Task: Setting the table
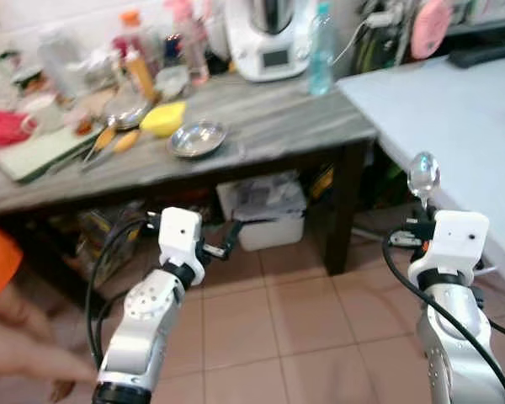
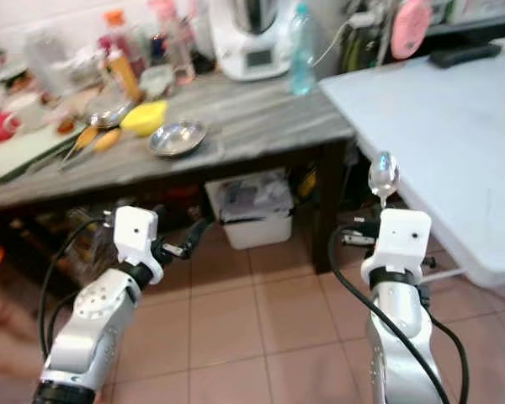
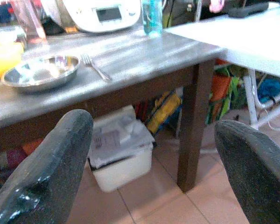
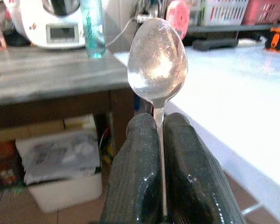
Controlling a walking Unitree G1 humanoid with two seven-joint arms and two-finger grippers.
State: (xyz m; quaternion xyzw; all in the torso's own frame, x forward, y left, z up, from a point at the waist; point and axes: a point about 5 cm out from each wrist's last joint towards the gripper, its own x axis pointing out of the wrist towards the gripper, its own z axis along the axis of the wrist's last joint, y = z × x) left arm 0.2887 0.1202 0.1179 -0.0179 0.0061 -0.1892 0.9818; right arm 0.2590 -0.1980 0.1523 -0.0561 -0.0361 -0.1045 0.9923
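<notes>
A big white table (image 1: 454, 126) on the right, mostly bare on top, its near edge close to the right gripper (image 4: 159, 140). A long dark wooden table (image 1: 303, 126) on the left, its right end just beside the white one, messy along the back edge. A tiled floor (image 1: 303, 311) below both.

On the wooden tabletop: a white kitchen machine (image 1: 265, 42) at the back edge near the right end, a clear blue bottle (image 1: 320, 50) just beside it. A shiny metal bowl (image 1: 198, 139) near the front edge, nothing visible inside, with a fork (image 3: 95, 67) lying just beside it. A yellow thing (image 1: 164, 118) right behind the bowl. More bottles and dishes toward the left end, too blurry to name.

Under the wooden table: a white bin (image 1: 265, 215) stuffed with papers, standing on the floor.

Left gripper (image 3: 154, 163) low in front of the wooden table, two black fingers (image 3: 51, 172) spread wide apart, holding nothing.

Right gripper with fingers pressed together, pinching the thin handle of a spoon (image 4: 157, 60). Spoon silver and shiny, standing straight up, round bowl on top, in the air off the near edge of the white table.

A person's bare legs and orange clothing at the far left.
</notes>
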